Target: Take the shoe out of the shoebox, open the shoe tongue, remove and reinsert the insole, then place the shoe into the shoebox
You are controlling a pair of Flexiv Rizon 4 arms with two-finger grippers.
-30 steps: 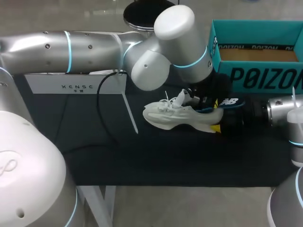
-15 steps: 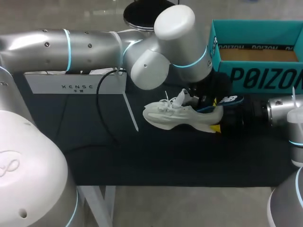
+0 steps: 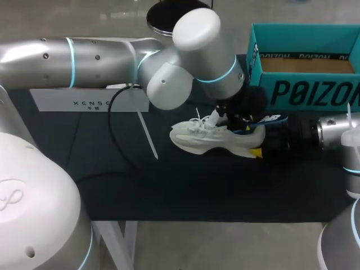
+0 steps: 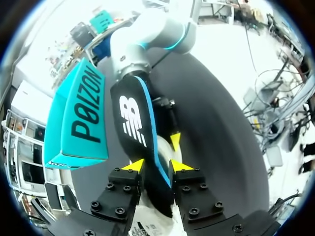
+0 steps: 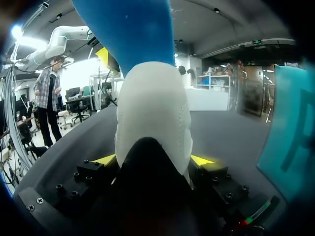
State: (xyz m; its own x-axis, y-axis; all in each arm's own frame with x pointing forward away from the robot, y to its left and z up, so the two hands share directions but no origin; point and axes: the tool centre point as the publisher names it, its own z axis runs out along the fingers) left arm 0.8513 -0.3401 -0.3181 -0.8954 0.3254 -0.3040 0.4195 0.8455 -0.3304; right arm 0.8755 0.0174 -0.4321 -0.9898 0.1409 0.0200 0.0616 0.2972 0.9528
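The shoe (image 3: 216,142) is out of the shoebox (image 3: 306,93), so that first step looks done. It sits in the middle of the head view, a little right of centre, upright on the dark table (image 3: 169,185), toe toward the frame's left, heel toward the right.

The right gripper (image 5: 152,160) has the heel: its two yellow tips press the heel from either side, clamped on the shoe.

The left gripper (image 4: 156,166) is pinching the insole (image 4: 133,118), one finger on each face, and the insole runs out ahead of the fingers. In the head view it pokes up and to the right from the heel area, just below the box's front wall.

I'd put this in the insole step. Coming out or going back in? I can't tell, and how much of it sits inside the shoe is hidden behind the left wrist. Whether the tongue is pulled open is hidden too. Left to do, as I judge it: seat the insole fully, then put the shoe in the box, which stands open at the upper right.

Looks: an off-white shoe with a chunky sculpted sole, a mesh heel panel and loose white laces near the tongue. The insole is black on one face with a white logo, blue on the other.
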